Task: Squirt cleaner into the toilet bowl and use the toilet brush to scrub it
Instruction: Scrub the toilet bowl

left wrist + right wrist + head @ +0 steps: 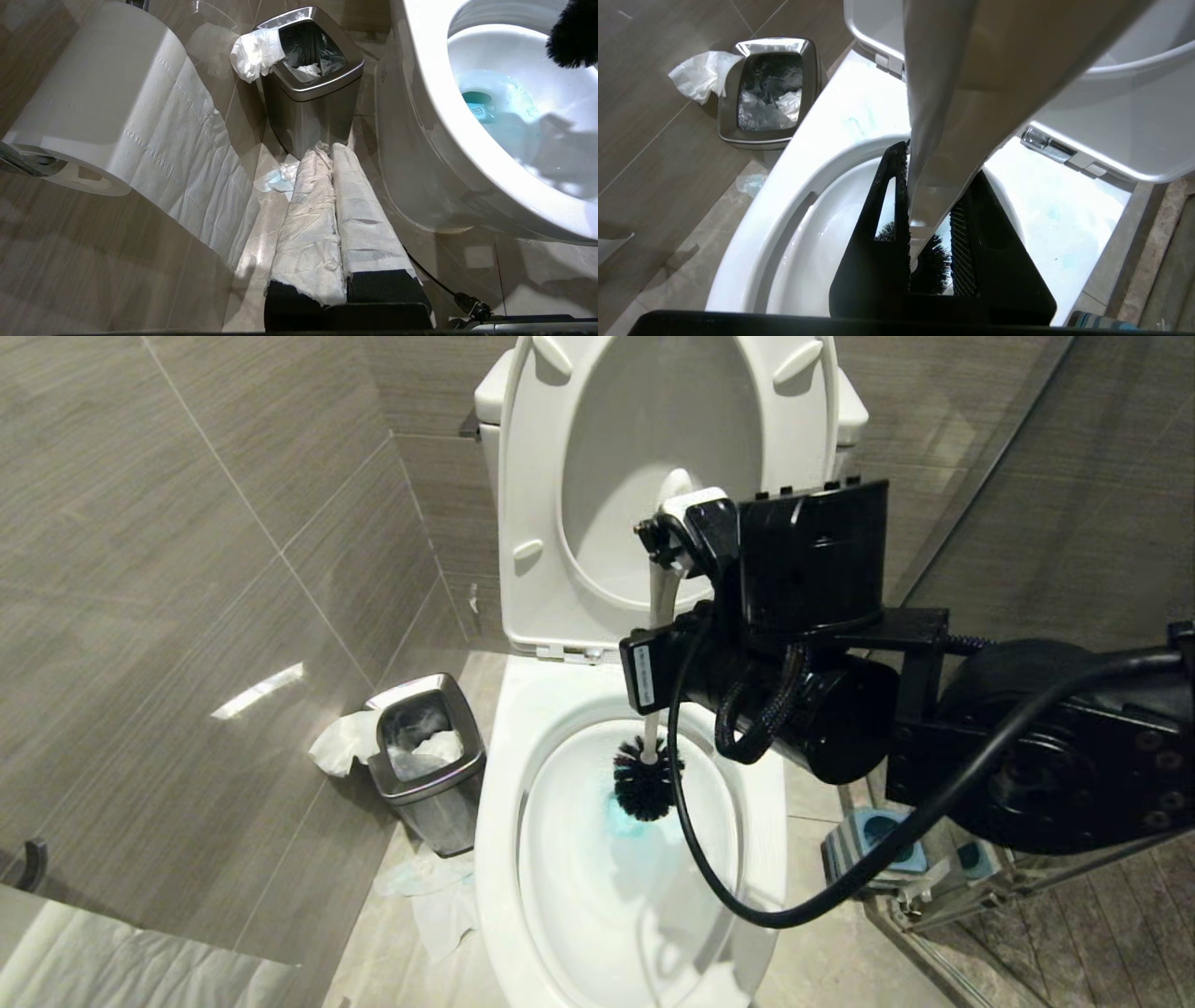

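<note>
The white toilet bowl (495, 821) stands with seat and lid raised. Blue cleaner (621, 821) tints its water (495, 107). My right gripper (665, 602) is over the bowl's back, shut on the white handle of the toilet brush (647, 791). In the right wrist view the handle (938, 116) runs between the black fingers (878, 242) of that gripper (936, 161). The black bristle head (934, 268) hangs low inside the bowl, at the blue water's far edge. My left gripper (327, 148), fingers wrapped in white paper, is shut and parked low beside the bowl (420, 116).
A square steel waste bin (429, 756) with tissue over its edge stands left of the toilet. Tissue scraps (434, 896) lie on the floor. A toilet roll (93, 93) hangs by the left arm. The blue-topped brush holder (882, 845) sits right, against a glass partition.
</note>
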{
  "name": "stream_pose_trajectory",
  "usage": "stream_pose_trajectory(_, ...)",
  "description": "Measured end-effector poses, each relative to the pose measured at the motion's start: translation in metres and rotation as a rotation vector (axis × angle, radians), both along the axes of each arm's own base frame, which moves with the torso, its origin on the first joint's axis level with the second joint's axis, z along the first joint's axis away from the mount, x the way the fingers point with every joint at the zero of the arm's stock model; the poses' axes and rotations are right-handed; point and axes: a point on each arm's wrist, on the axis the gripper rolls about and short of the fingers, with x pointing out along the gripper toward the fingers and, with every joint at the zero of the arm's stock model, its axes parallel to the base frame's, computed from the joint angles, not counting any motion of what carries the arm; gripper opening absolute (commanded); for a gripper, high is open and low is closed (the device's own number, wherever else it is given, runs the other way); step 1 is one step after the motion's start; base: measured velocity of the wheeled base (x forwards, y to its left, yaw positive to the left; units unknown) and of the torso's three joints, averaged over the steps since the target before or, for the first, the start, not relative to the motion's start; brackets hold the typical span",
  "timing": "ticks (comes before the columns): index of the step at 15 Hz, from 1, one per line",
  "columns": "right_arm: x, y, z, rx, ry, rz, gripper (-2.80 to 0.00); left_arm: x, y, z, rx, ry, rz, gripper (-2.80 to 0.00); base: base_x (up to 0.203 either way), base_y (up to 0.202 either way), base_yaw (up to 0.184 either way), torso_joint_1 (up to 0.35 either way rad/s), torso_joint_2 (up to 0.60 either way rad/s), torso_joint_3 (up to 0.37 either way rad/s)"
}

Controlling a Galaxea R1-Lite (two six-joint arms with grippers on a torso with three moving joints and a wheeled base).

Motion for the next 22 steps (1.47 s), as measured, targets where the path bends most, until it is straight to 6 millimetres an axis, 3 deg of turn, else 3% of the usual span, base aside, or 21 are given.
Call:
stream_pose_trajectory(14,0.008,0.009,-0.013,0.024,-0.026,-0.001,-2.80,0.000,0.000,0.000,0.000,0.000,0.000,-2.80,0.000,0.000,0.000,0.000,0.00,0.000)
stream_pose_trajectory(22,0.027,0.027,-0.056,-0.001,-0.009,-0.006,-2.80,0.000,0.000,0.000,0.001,0.000,0.000,-2.80,0.000,0.000,0.000,0.000,0.00,0.000)
